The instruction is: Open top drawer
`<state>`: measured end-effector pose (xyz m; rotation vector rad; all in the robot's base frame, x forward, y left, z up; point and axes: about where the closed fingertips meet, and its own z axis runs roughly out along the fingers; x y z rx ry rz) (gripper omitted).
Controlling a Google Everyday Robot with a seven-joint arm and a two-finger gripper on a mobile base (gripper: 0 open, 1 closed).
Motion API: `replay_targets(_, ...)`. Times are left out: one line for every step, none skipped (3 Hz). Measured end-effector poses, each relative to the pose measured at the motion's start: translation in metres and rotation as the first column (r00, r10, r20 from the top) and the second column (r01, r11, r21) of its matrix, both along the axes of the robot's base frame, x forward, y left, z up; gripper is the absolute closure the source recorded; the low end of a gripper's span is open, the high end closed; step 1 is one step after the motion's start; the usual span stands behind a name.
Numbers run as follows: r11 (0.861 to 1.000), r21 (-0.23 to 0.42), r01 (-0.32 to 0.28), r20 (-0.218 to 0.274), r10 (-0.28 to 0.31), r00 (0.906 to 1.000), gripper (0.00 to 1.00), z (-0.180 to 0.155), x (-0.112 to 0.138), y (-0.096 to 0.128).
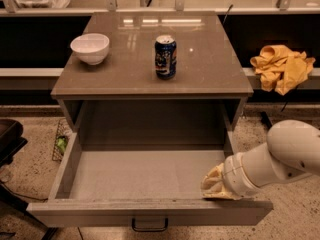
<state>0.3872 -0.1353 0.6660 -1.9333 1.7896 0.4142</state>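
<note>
Gripper (215, 184) sat inside the near right corner of the top drawer (90, 215), close behind its front panel; whether it was wide or narrow could not be told. From the left, a white bowl (90, 47) and then a soda can (165, 57) stood on the cabinet top (215, 69), with a yellow cloth (281, 66) far right. The drawer stood well out, so the job looked nearly done. Any further pull was best kept straight toward the near side and gentle, since hauling from one corner could skew the drawer and shake the can.
</note>
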Motion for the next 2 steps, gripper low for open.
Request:
replay_targets(0.991,-0.114,-0.069,0.024,0.072,0.9971,1.0,0.0436,-0.0338,-0.0031)
replay_targets(0.991,-0.113,-0.068,0.023,0.071,0.9972,1.0,0.0424,-0.0333,-0.003)
